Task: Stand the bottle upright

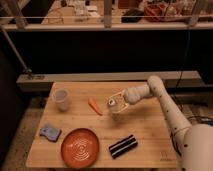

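Observation:
A small pale tan bottle [115, 106] with a whitish round cap is held above the middle of the wooden table [150, 135], its cap end turned left toward the camera. My gripper [116, 103] reaches in from the right on a white arm and is at the bottle, with its fingers around the bottle's body. The bottle looks tilted or on its side, well above the table. An orange carrot [95, 106] lies just left of it.
A clear plastic cup [61, 99] stands at the table's back left. A blue sponge [50, 132] lies at the front left, an orange plate [80, 147] at the front middle, and a black striped packet [123, 146] to its right. A dark ledge runs behind the table.

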`<action>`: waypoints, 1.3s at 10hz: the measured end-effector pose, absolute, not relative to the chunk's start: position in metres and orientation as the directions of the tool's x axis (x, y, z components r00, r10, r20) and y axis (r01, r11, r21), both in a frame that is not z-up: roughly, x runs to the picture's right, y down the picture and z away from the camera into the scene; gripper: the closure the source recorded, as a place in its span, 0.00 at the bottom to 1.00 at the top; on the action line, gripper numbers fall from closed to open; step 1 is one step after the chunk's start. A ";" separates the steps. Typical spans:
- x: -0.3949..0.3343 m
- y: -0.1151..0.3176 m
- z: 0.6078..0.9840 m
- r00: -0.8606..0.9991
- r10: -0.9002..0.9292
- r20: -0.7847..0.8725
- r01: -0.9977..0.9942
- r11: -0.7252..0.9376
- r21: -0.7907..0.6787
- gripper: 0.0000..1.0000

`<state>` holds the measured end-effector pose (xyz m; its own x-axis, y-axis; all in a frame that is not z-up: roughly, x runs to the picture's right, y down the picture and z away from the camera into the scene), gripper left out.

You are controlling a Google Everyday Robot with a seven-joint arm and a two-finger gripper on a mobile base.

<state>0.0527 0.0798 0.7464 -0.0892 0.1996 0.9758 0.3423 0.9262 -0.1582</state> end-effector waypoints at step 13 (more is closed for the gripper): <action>0.055 0.079 0.762 -0.146 0.196 0.970 0.394 0.911 -0.124 0.95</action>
